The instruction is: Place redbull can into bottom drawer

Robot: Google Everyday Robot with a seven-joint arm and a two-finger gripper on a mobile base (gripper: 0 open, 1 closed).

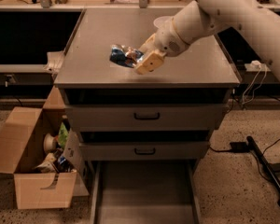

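The redbull can (120, 55), blue and silver and dented, is above the middle of the grey cabinet top (98, 36). My gripper (138, 59) reaches in from the right and is shut on the can's right end, with a cream finger (149, 62) in front of it. The bottom drawer (144, 190) is pulled out at floor level below the two closed drawers; its flat grey floor shows nothing inside.
A white bowl (162, 21) sits on the cabinet top behind my arm, partly hidden. An open cardboard box (32, 171) with several items stands on the floor to the left of the drawers. A cable and plug (238, 146) lie on the floor at right.
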